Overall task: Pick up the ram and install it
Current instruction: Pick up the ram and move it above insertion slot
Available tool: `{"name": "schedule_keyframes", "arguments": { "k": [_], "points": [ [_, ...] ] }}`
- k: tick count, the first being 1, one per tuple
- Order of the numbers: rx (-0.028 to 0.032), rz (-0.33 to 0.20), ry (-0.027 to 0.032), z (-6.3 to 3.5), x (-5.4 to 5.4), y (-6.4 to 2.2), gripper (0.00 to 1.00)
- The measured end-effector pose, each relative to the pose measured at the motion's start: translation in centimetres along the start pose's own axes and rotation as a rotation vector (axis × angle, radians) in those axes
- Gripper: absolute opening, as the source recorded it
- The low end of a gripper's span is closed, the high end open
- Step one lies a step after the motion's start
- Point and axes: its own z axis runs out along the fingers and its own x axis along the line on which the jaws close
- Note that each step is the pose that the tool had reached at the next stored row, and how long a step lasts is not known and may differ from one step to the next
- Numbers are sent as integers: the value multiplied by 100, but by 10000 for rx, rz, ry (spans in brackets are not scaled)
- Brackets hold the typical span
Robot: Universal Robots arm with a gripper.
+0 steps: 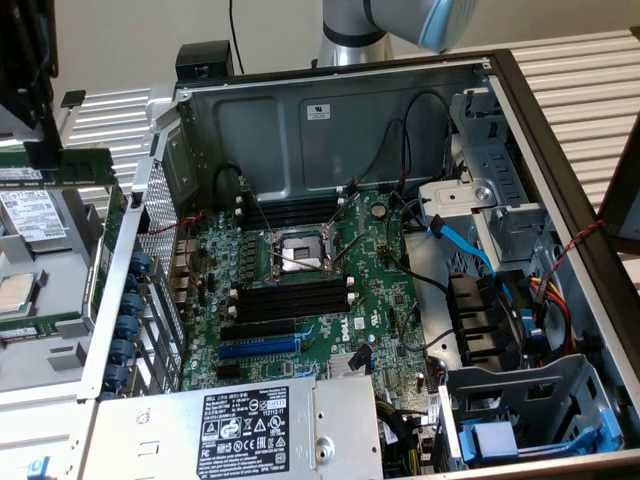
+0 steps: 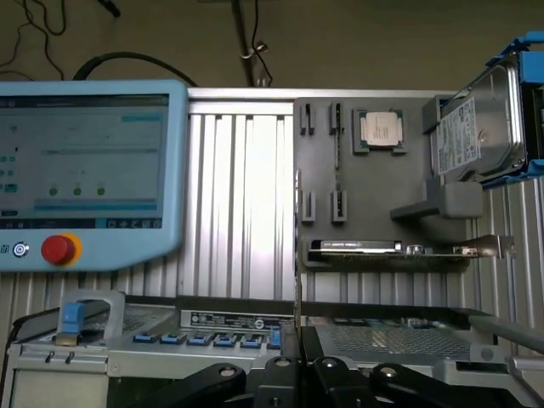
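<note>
In the exterior view my gripper [image 1: 42, 150] hangs at the far left, outside the open computer case [image 1: 560, 190] and above the grey parts tray [image 1: 40, 340]. It is shut on the ram [image 1: 80, 166], a long dark-green stick held level. In the wrist view the ram [image 2: 296, 255] shows edge-on as a thin upright strip rising from between the black fingers [image 2: 327, 370]. The black memory slots [image 1: 290, 300] with white end clips lie on the green motherboard [image 1: 370, 290] beside the processor socket [image 1: 300, 250], well to the exterior view's right of the gripper.
A second bank of black slots [image 1: 290, 212] lies beyond the socket, a blue slot [image 1: 258, 348] nearer. The tray carries a hard drive [image 2: 476, 127], a processor [image 2: 380, 129] and a card [image 2: 357, 246]. A teach pendant [image 2: 85, 170] stands nearby. Cables [image 1: 470, 250] and drive cages [image 1: 520, 400] crowd the case's right side.
</note>
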Motion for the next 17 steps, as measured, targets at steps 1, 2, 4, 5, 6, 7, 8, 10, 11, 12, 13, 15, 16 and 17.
{"name": "schedule_keyframes", "arguments": {
  "k": [1, 2, 4, 5, 6, 7, 8, 10, 11, 12, 13, 15, 16, 17],
  "points": [
    [-1, 0, 9, -8, 2, -23, 13],
    [0, -2, 17, -17, 5, -44, 13],
    [-1, -4, 29, -37, 13, -85, 13],
    [-1, -4, 32, -53, 18, -106, 13],
    [0, -9, 32, -68, 24, -120, 13],
    [2, -15, 32, -85, 30, -128, 13],
    [1, -22, 33, -102, 37, -133, 13],
    [1, -31, 36, -135, 56, -143, 13],
    [-1, -30, 37, -139, 61, -149, 13],
    [-1, -31, 42, -140, 61, -155, 13],
    [0, -31, 42, -140, 61, -156, 13],
    [-1, -30, 42, -140, 61, -156, 13],
    [-2, -30, 43, -140, 61, -156, 13],
    [-2, -33, 47, -140, 62, -156, 13]
  ]
}}
